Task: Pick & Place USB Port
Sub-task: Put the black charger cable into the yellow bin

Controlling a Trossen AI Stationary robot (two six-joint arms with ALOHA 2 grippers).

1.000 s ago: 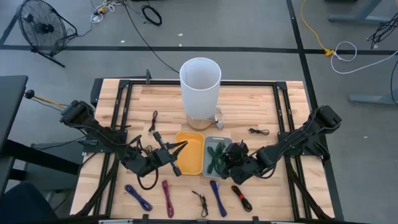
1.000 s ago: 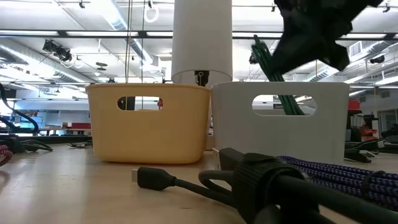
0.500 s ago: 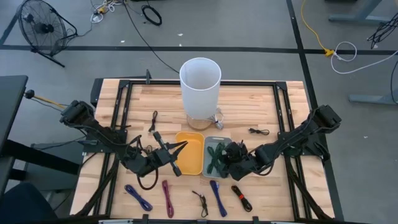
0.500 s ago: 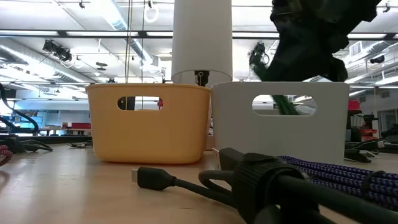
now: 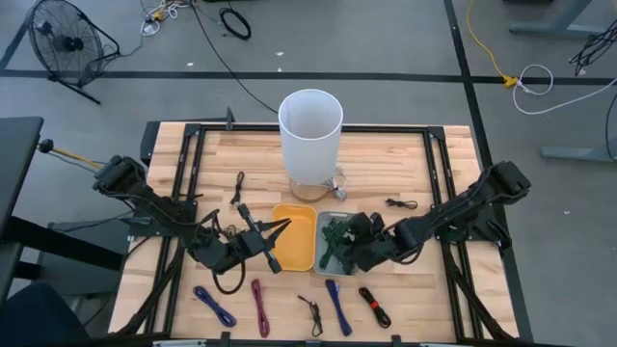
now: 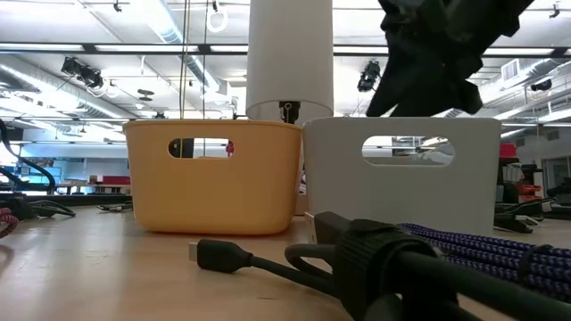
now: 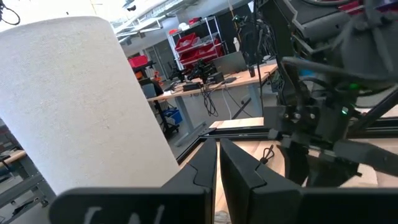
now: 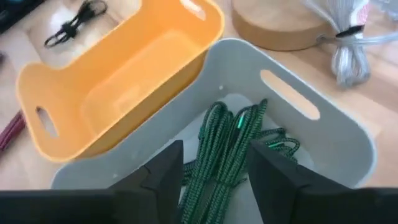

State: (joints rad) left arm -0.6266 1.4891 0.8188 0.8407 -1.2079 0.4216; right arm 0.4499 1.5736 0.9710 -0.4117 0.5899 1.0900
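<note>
While the yellow bin lies bare, the grey bin holds a green cable.

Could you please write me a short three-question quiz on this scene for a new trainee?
1. True or false: the green cable lies in the yellow bin.
2. Which gripper hangs open over the grey bin? A) left gripper B) right gripper
3. Fill the blank: behind both bins stands a tall white ______.

Key:
1. False; it lies in the grey bin, and the yellow bin shows nothing inside.
2. B; the left gripper waits shut beside the yellow bin.
3. Cylinder.
</note>
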